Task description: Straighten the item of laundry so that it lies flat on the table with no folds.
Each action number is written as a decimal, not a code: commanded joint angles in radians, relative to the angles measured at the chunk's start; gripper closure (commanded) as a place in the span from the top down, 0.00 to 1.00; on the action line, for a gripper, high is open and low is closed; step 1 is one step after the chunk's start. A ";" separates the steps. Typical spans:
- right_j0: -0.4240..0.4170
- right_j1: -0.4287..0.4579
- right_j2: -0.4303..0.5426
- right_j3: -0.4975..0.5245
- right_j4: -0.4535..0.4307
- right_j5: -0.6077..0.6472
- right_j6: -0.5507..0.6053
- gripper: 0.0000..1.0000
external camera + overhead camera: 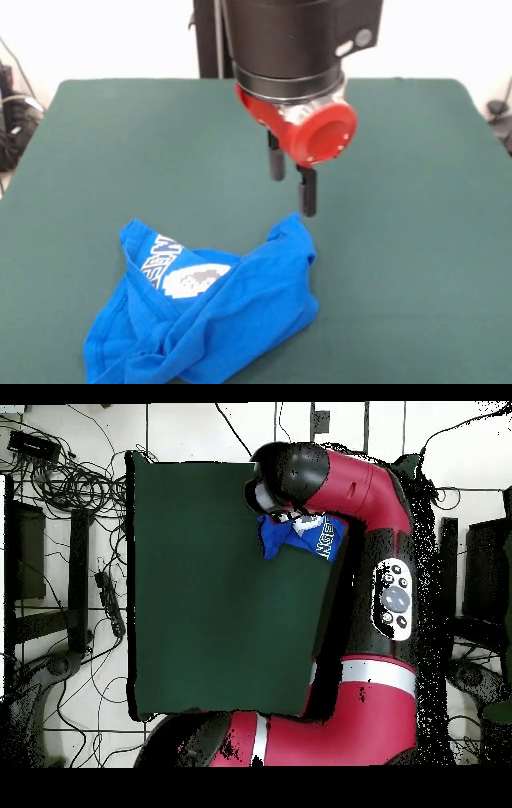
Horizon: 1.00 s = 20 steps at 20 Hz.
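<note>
The table point(104, 152), dark green, is filling most of the front view, and most of its top is lying bare. Cables point(70, 479) are trailing over the floor beside it in the overhead view. The red and black arm point(360, 584) is reaching across the table from above and, seen from overhead, is covering much of the shirt, so only a blue patch with some lettering is showing beneath it.

The gripper point(292, 186) is hanging below the arm's red wrist with its two dark fingers point(276, 164) standing apart; nothing is sitting between them.

The item of laundry point(216, 320), a bright blue T-shirt, is lying crumpled near the table's front edge in the front view, bunched in folds with part of the white print and lettering facing up. Its raised upper corner is peaking just below the lower fingertip; whether they are touching, I cannot tell.
</note>
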 commanded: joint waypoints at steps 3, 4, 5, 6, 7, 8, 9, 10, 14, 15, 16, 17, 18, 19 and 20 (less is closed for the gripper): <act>0.039 0.108 0.030 0.200 0.038 -0.037 0.190 1.00; 0.041 0.110 0.026 0.206 0.034 -0.063 0.192 1.00; 0.044 0.116 0.022 0.207 0.027 -0.092 0.193 1.00; 0.047 0.122 0.017 0.204 0.019 -0.109 0.193 1.00; 0.050 0.125 0.011 0.203 0.015 -0.120 0.194 1.00; 0.058 0.131 -0.002 0.197 0.007 -0.121 0.197 1.00; 0.063 0.136 -0.011 0.195 0.003 -0.128 0.202 1.00; 0.067 0.139 -0.018 0.196 0.002 -0.138 0.207 1.00; 0.073 0.159 -0.023 0.204 0.006 -0.200 0.208 1.00; 0.073 0.165 -0.021 0.205 0.009 -0.217 0.204 1.00; 0.073 0.171 -0.019 0.205 0.011 -0.228 0.197 1.00; 0.075 0.176 -0.019 0.201 0.015 -0.230 0.195 1.00; 0.079 0.181 -0.021 0.195 0.019 -0.230 0.197 1.00; 0.080 0.187 -0.020 0.192 0.023 -0.234 0.197 1.00; 0.083 0.188 -0.017 0.193 0.029 -0.237 0.199 1.00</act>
